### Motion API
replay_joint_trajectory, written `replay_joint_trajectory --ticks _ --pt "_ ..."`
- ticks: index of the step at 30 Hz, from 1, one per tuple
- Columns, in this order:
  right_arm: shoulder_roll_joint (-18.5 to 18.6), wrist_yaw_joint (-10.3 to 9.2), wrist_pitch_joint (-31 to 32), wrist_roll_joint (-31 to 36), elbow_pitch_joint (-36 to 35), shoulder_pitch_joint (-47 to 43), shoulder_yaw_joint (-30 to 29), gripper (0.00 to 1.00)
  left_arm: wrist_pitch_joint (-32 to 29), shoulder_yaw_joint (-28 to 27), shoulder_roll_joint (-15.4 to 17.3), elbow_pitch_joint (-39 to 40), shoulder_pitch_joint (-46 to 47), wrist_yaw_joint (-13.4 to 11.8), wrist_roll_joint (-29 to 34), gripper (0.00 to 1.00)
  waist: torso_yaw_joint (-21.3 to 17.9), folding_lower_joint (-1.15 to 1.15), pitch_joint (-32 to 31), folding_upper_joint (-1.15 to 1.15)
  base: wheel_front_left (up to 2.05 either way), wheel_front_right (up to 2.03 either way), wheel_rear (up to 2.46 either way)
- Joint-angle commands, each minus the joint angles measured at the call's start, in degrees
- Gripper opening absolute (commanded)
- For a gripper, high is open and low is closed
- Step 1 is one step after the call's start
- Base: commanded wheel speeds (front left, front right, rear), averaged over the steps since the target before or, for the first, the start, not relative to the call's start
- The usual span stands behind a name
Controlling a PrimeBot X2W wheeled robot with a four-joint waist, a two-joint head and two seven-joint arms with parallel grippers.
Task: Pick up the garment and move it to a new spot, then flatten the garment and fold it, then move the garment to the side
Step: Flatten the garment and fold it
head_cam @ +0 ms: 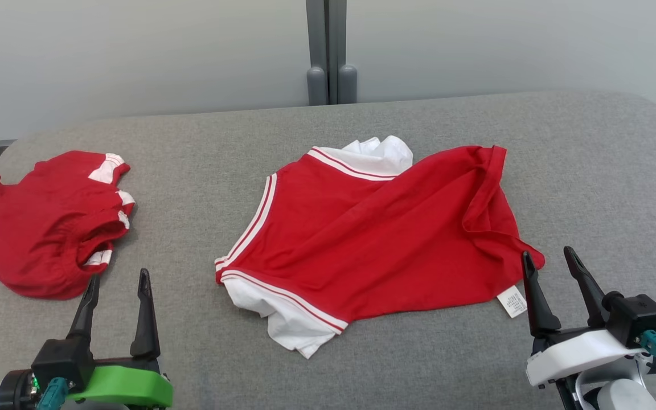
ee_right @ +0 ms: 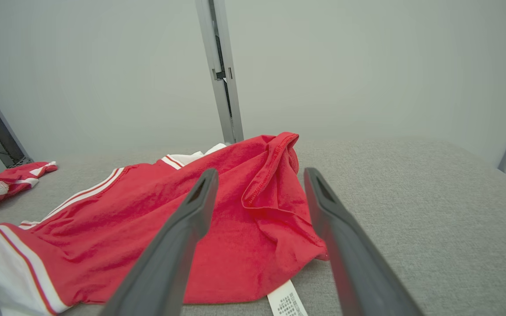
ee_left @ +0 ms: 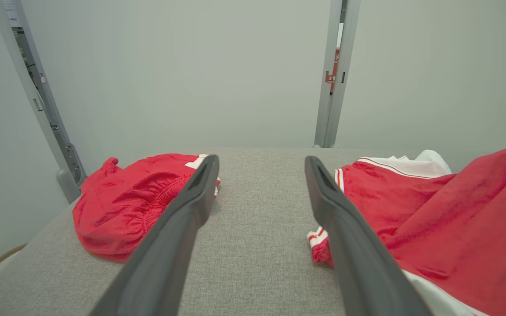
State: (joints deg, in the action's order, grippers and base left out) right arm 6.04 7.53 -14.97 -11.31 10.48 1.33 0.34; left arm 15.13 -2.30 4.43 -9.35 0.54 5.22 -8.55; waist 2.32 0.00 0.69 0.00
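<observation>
The garment (head_cam: 373, 239) is a red shirt with white striped sleeves, lying rumpled and partly spread at the middle of the grey padded table (head_cam: 590, 171). Its white label (head_cam: 512, 300) sticks out at the near right corner. My right gripper (head_cam: 547, 251) is open just in front of that corner, and its own view shows the red hem (ee_right: 279, 219) between and beyond the fingers without contact. My left gripper (head_cam: 120, 275) is open and empty over bare table, left of the garment's near sleeve (ee_left: 319, 245).
A second red piece with white trim (head_cam: 49, 222) lies bunched at the table's left end, just beyond my left gripper. A pale wall with a grey post (head_cam: 331, 51) runs behind the table. Bare grey surface stretches to the right (ee_right: 411, 197) and along the front edge.
</observation>
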Motion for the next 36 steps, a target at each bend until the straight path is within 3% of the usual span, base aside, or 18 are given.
replay_joint_trajectory --ticks 1,11,26,36 --pt "0.2 -0.08 0.2 0.0 -0.8 -1.1 -0.1 1.0 0.0 -0.5 -0.1 0.3 -1.2 -0.1 0.4 1.0 0.5 0.0 -0.8 0.0 0.0 0.0 0.0" --pt "0.4 -0.08 1.6 0.3 -4.6 -5.7 0.6 1.0 0.0 -0.3 -0.9 0.0 -3.5 0.6 0.5 1.0 0.7 0.0 -1.1 0.0 0.0 0.0 0.0" --pt "-0.3 -0.08 2.6 0.1 -5.3 -5.2 1.1 1.0 0.0 0.3 -1.3 -2.0 -2.1 1.3 0.8 1.0 0.4 0.0 -0.9 0.0 0.0 0.0 0.0" --pt "-0.3 -0.08 2.7 0.1 -4.4 -3.2 1.7 1.0 0.0 11.1 -1.5 -7.0 0.5 2.2 1.3 1.0 -0.8 0.0 1.3 0.0 0.0 0.0 0.0"
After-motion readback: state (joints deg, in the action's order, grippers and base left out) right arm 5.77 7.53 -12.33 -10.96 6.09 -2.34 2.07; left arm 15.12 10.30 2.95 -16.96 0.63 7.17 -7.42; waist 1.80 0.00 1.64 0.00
